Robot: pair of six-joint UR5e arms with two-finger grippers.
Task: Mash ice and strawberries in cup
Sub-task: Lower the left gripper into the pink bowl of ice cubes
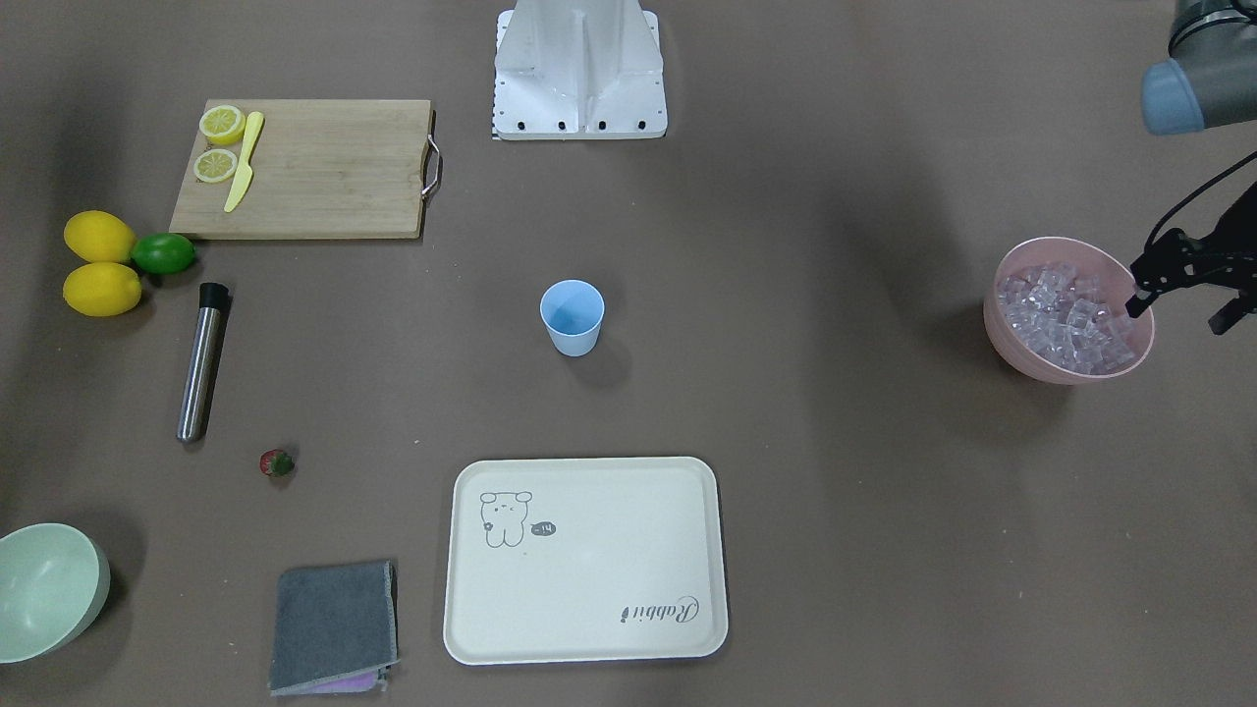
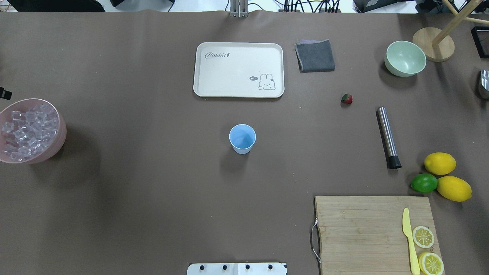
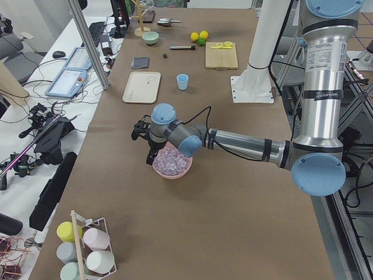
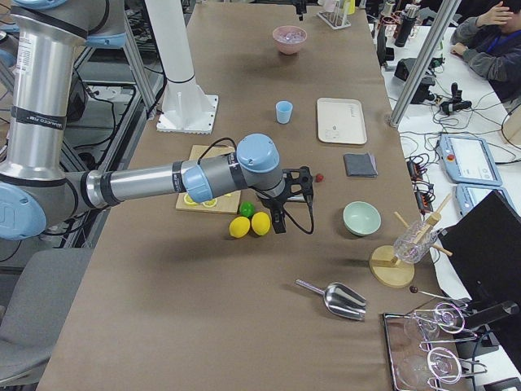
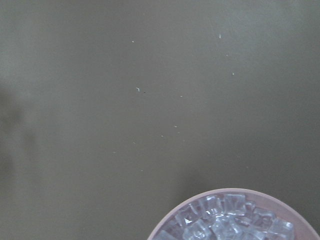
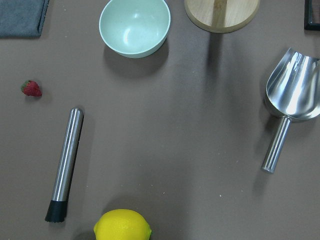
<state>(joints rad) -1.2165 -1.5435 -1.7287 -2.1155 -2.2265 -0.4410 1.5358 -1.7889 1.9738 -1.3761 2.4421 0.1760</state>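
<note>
Nothing done yet. Cup [image 2: 242,138] sits empty at the centre of the desk [image 2: 153,198]. Ice [image 2: 26,128] is all in the pink bowl [image 2: 62,133] at the left edge, with the left pincer [image 3: 151,153] over it. Strawberry [image 2: 347,99] lies loose in the far-right area. Right pincer [image 4: 281,218] is near the lemons [image 2: 440,163]. Both pincers are released.

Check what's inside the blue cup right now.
Nothing visible: the cup shows only its bare blue bottom. The ice sits in the pink bowl, the strawberry on the table. Part of the cup's near inner wall is hidden by its rim.
</note>
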